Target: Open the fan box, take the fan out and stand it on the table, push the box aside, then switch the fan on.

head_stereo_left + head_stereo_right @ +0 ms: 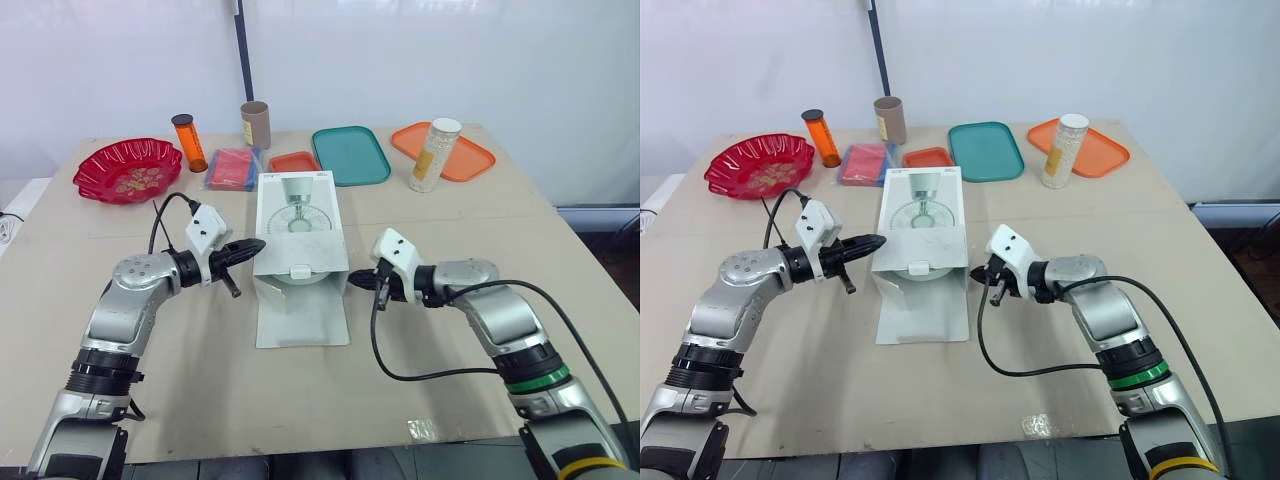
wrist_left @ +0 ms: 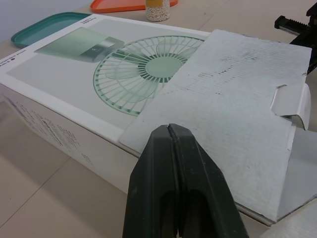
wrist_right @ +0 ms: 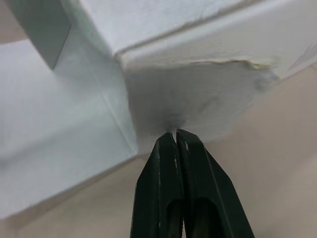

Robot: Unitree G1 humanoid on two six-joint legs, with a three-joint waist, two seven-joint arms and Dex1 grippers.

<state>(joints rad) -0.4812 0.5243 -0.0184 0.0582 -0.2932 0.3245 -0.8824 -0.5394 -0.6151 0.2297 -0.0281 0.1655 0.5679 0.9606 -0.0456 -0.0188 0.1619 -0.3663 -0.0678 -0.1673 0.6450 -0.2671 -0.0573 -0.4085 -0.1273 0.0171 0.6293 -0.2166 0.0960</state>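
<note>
The left hand is clenched and empty, tips at the box's left edge. The right hand is clenched, tips against the box's right side flap. The box lies flat mid-surface, end flap open toward the robot. Its top shows a fan picture; the side print is unreadable.

One fan box, three trays, three canisters, one dish, one packet

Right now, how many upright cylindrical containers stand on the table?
3: an orange bottle beside the red dish, a brown tube to its right, and a pale canister standing in front of the orange tray. None seems hidden.
</note>
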